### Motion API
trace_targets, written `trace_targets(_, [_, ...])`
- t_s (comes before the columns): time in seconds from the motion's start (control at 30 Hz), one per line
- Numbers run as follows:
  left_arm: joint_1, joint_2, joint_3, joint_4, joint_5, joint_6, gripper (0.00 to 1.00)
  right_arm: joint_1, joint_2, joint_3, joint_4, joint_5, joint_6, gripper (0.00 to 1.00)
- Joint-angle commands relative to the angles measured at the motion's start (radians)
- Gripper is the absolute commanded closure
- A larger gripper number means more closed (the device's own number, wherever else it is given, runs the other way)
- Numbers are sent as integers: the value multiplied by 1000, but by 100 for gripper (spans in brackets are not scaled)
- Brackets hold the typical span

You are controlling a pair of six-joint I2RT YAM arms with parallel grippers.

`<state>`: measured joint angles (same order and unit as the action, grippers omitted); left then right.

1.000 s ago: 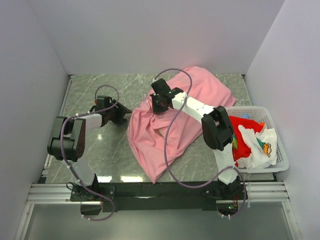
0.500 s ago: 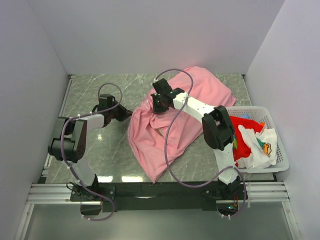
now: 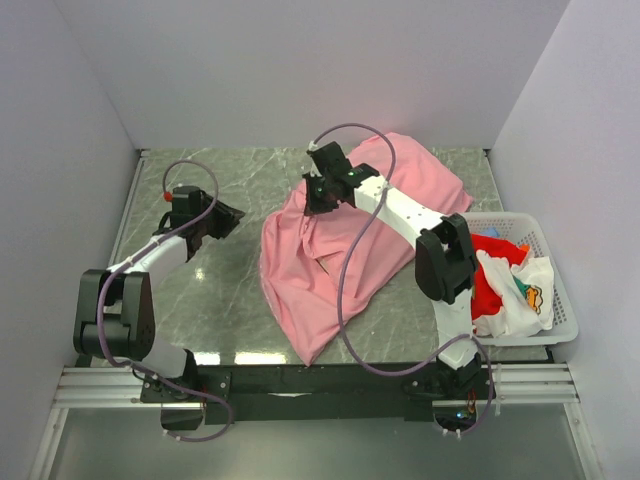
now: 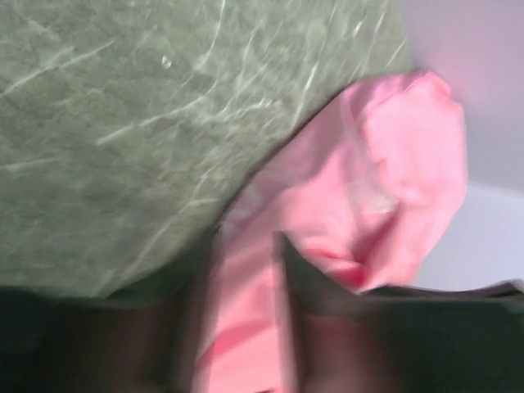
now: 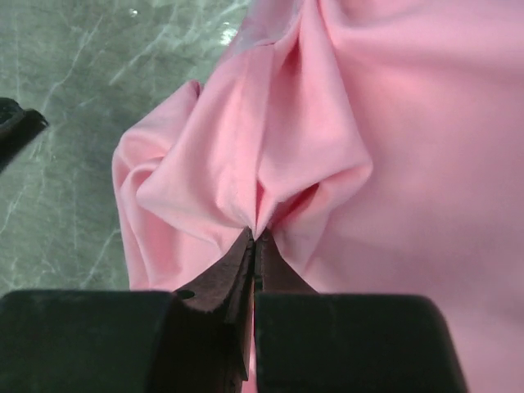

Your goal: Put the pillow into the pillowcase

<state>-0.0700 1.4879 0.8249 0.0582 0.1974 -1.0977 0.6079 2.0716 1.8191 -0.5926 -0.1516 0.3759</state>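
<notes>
Pillowcase (image 3: 400, 200): lies crumpled across the middle of the tabletop (image 3: 230, 300), bulkiest at its far right end.
Right hand (image 5: 255, 239): fingers pressed together, pinching 1 gathered fold of the pillowcase near its left edge.
Left hand (image 3: 222, 217): over bare tabletop, left of the pillowcase, not touching it. Its 2 fingers stand apart, holding nothing; its wrist view is blurred.

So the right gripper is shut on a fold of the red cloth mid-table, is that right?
No. The right gripper is shut on a fold of the pink pillowcase mid-table, not the red cloth; the right wrist view shows it.
</notes>
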Motion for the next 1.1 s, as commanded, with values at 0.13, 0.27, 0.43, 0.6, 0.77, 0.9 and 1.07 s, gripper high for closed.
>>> trace_targets(0.13, [-160,26,23,5,-29,99,24,-71,-169,-205,16,178,-3,100])
trace_targets(0.27, [-195,78,-1,97,20,101,26,-106,-168,-283,80,155,12,100])
trace_targets(0.43, [-263,112,2,193,76,130,32,-137,-128,-306,97,113,20,100])
trace_targets(0.6, [-333,152,-9,310,174,134,53,-152,-99,-311,123,83,27,100])
trace_targets(0.77, [-390,195,20,259,171,177,79,-160,-84,-313,135,67,31,100])
trace_targets(0.9, [-406,170,-10,261,189,189,99,-163,-82,-310,132,67,32,100])
trace_targets(1.07, [-386,54,-52,40,-103,180,99,-166,-100,-305,125,63,32,100])
